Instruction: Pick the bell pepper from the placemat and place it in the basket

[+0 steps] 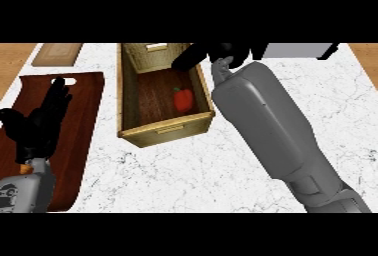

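R robot hand over basket, pepper inside

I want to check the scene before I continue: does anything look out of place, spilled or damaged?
Nothing stands out. The pepper lies whole on the floor of the basket; the basket only sits slightly turned on the counter.
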